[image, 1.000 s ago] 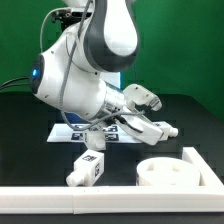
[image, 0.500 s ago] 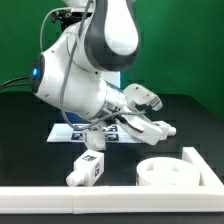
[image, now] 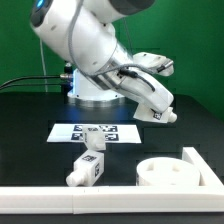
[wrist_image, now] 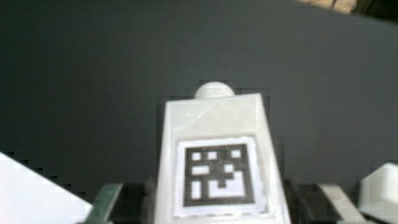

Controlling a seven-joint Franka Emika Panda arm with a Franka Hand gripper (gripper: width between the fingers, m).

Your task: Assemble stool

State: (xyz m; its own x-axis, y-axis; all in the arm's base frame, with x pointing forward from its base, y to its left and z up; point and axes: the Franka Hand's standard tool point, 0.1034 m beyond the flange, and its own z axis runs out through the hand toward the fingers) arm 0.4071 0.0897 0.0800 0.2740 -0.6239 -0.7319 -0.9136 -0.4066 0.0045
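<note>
One stool leg [wrist_image: 217, 150] is sitting clamped between the fingers of the gripper [wrist_image: 217, 200], with the arm reaching out high over the table's middle. A second leg [image: 88, 167] and the round seat [image: 168, 173] are lying near the front edge.

My workspace: a black table [image: 30, 135] before a green wall [image: 195, 40], bounded by a white rail [image: 60, 200] in front.

A white stool leg [wrist_image: 217, 150] bearing 1 black-and-white tag [wrist_image: 219, 177] stands between the gripper's fingers [wrist_image: 111, 198]
</note>
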